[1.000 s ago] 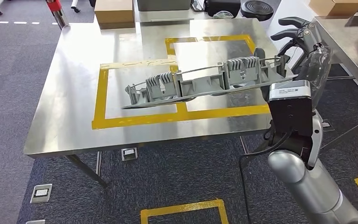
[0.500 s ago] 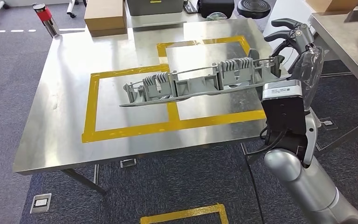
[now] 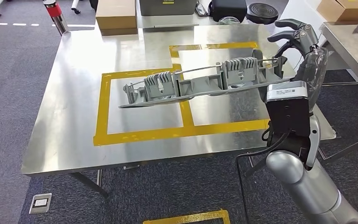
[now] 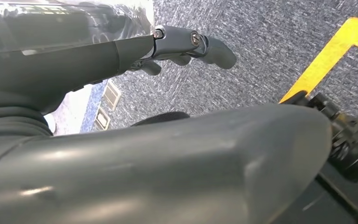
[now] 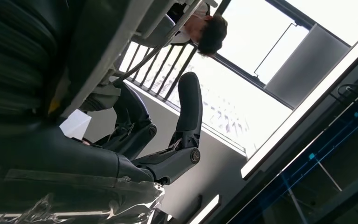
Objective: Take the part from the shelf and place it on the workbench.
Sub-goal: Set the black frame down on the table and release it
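Observation:
A long grey plastic part (image 3: 196, 84) with ribbed clips hangs roughly level above the steel workbench (image 3: 65, 116), over two rectangles of yellow tape (image 3: 182, 130). My right hand (image 3: 294, 44) grips its right end near the bench's right edge, and its left end sticks out free over the left rectangle. In the right wrist view the part (image 5: 121, 37) lies against my right hand (image 5: 135, 140), one dark finger (image 5: 189, 107) pointing up. My left hand (image 4: 135, 140) hangs over the carpet, holding nothing, its fingers (image 4: 186, 42) stretched out.
Behind the bench stand a cardboard box (image 3: 116, 14), a red-topped cylinder (image 3: 53, 11), a grey bin (image 3: 165, 5) and a black bag (image 3: 228, 7). A second steel table (image 3: 354, 42) stands at the right. A person's head (image 5: 209, 32) is near the part.
The whole picture has shifted, so the camera has moved. My right hand still holds the part over the bench in much the same pose.

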You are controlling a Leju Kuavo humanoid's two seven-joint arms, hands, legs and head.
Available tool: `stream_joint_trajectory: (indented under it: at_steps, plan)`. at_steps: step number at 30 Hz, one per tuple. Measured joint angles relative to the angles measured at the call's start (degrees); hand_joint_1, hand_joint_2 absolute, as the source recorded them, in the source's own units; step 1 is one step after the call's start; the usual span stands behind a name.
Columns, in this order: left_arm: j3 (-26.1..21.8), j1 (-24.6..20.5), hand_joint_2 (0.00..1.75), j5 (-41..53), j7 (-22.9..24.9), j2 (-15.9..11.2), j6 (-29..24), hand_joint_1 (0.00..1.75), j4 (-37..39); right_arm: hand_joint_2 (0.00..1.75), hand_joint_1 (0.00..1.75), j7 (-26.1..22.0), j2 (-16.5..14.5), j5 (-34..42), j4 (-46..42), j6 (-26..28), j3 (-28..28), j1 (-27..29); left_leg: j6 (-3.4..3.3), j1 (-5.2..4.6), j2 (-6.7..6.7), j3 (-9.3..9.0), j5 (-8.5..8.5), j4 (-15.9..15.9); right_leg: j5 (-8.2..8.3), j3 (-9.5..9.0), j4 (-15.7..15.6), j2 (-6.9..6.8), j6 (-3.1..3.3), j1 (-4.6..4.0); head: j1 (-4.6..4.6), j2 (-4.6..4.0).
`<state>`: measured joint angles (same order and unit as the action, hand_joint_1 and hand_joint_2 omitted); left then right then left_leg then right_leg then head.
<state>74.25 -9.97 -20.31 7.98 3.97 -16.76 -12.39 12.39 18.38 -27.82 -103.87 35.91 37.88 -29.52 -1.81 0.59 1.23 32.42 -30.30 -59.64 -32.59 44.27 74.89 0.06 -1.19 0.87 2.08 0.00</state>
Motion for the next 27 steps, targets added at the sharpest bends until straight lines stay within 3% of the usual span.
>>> stream_joint_trajectory:
  at_steps: [1,3,4,5,8,10,13,15,19,22,24,27]
  plan:
    - [0.00,0.05,1.75,0.01,0.00,-0.01,0.00,0.00,0.00,1.75,1.75,0.00,0.00,0.00,0.01,-0.01,0.01,0.05,-0.02,-0.11,0.04,-0.45,-0.34,0.00,2.16,0.13,-1.44,0.01,0.43,-0.12,0.20,0.00]
    - [-0.01,0.05,1.75,0.02,0.00,0.03,0.00,0.00,-0.01,1.75,1.75,-0.02,-0.01,0.08,0.02,-0.12,0.00,0.02,0.10,-0.21,0.11,-1.35,-1.06,0.13,7.19,-1.96,-8.37,0.03,1.63,-0.64,0.40,0.00]
    - [-0.01,0.02,1.75,0.04,0.01,0.07,-0.01,0.00,-0.01,1.75,1.75,-0.04,-0.02,0.31,0.03,-0.39,0.02,-0.01,0.28,-0.23,0.10,-1.64,-1.34,0.22,8.77,-3.10,-11.31,0.05,2.19,-0.99,0.35,0.00]
    - [-0.02,0.00,1.75,0.06,0.01,0.11,-0.01,0.00,-0.02,1.75,1.75,-0.09,-0.04,0.72,0.05,-0.95,0.05,-0.11,0.56,-0.16,0.08,-1.81,-1.52,0.35,9.28,-3.88,-13.07,0.07,2.61,-1.29,0.41,-0.01]
    - [0.00,-0.12,1.75,0.40,-0.13,0.37,-0.01,0.00,-0.04,1.75,1.75,-0.21,-0.07,2.58,0.26,-3.91,0.45,-0.75,1.58,-0.09,0.00,-2.04,-1.77,0.84,8.50,-4.80,-14.61,0.15,3.22,-1.58,0.65,-0.01]
    - [0.01,-0.36,1.75,0.82,-0.39,0.44,-0.25,0.00,-0.04,1.75,1.75,-0.23,-0.07,3.52,0.55,-5.71,0.80,-1.06,1.84,-0.30,-0.10,-2.00,-1.83,0.63,8.00,-5.78,-16.15,0.12,3.12,-1.30,0.44,0.00]
    - [0.01,-0.49,1.75,1.21,-1.56,0.33,-1.44,0.00,0.01,1.75,1.75,0.09,-0.08,4.98,1.65,-8.72,1.39,-1.59,1.20,-0.69,-0.20,-1.95,0.35,0.25,7.89,-6.64,-17.24,0.25,2.29,-1.01,-0.02,0.00]
    - [0.02,-0.54,1.75,1.63,-3.40,0.30,-3.05,0.00,0.01,1.75,1.75,1.36,-0.03,6.62,2.56,-13.36,2.19,-2.42,1.01,-0.83,-0.20,-2.07,0.84,0.70,7.90,-6.45,-17.25,0.30,2.26,-0.85,-0.35,0.00]
    - [0.01,-0.78,1.75,2.15,-8.50,0.40,-7.07,0.00,-0.01,1.75,1.75,7.02,0.45,8.95,5.97,-28.39,5.46,-6.42,1.08,-0.82,-0.23,-1.98,0.54,1.12,8.00,-5.98,-16.97,0.31,2.48,-0.85,-0.74,0.00]
    - [0.00,-1.30,1.75,3.00,-11.31,0.64,-9.75,0.00,-0.03,1.75,1.75,11.44,0.66,6.77,9.96,-38.64,10.09,-12.15,1.49,-0.69,-0.28,-2.87,-0.84,2.63,8.07,-5.70,-16.60,0.33,2.63,-1.01,-0.93,0.00]
    - [0.00,-1.57,1.75,3.25,-11.91,0.85,-10.51,0.00,-0.05,1.75,1.75,12.73,0.63,5.44,12.47,-41.30,13.16,-15.37,1.80,-0.63,-0.30,-3.40,-1.20,3.02,8.07,-5.95,-16.51,0.31,2.64,-1.07,-0.94,0.00]
    - [-0.01,-1.65,1.75,3.33,-12.23,1.00,-10.93,0.00,-0.07,1.75,1.75,13.29,0.56,4.96,15.13,-42.15,16.47,-18.33,1.76,-0.66,-0.30,-3.87,-1.18,3.05,8.07,-6.66,-16.55,0.31,2.63,-1.04,-1.00,0.00]
